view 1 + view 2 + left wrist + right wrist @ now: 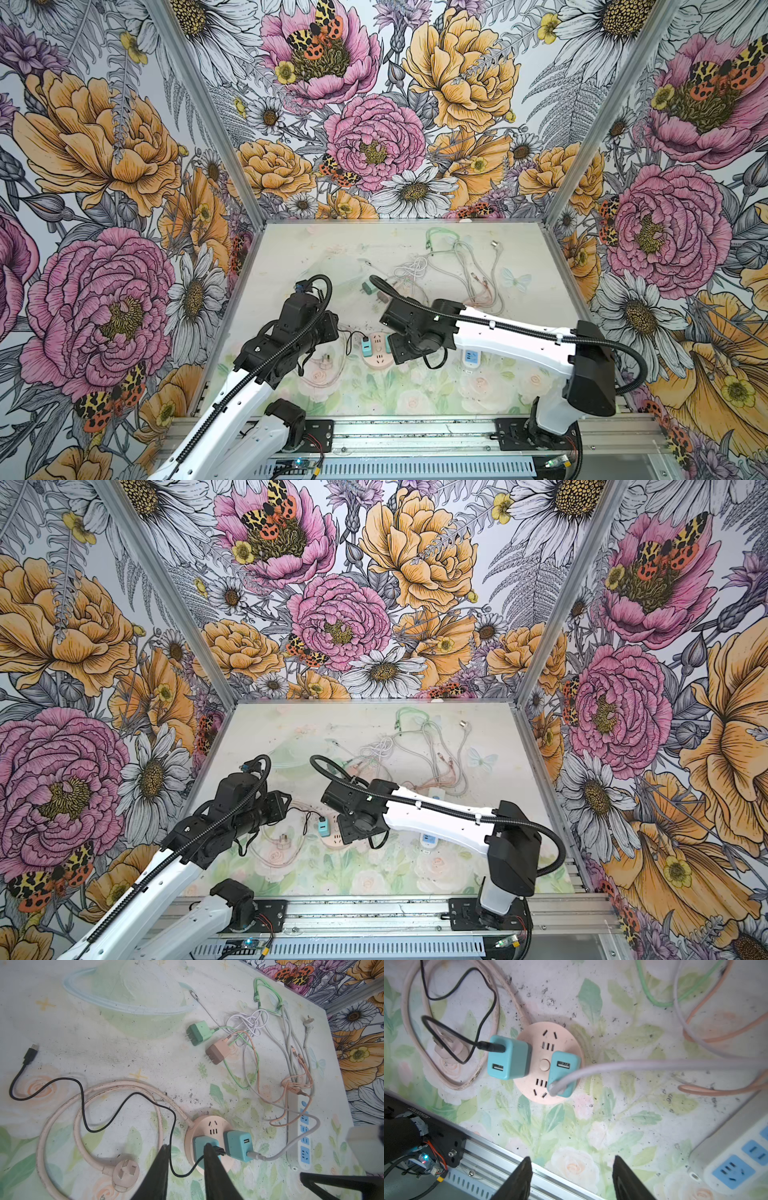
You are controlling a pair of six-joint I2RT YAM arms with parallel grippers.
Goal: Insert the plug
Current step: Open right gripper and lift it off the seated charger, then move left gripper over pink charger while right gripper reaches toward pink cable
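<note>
Teal charger (200, 1142) cable tip (31, 1052), left-wrist only

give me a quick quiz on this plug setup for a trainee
1. How many teal chargers sit plugged into the round pink socket?
2. True or false: the right gripper holds a plug.
3. The black cable runs into: A a teal charger, B the green charger, C the white strip.
Key: 1 two; 2 false; 3 A.

A small printed code (418, 1113) on the black bracket (438, 1134) is too blurred to read.
</note>
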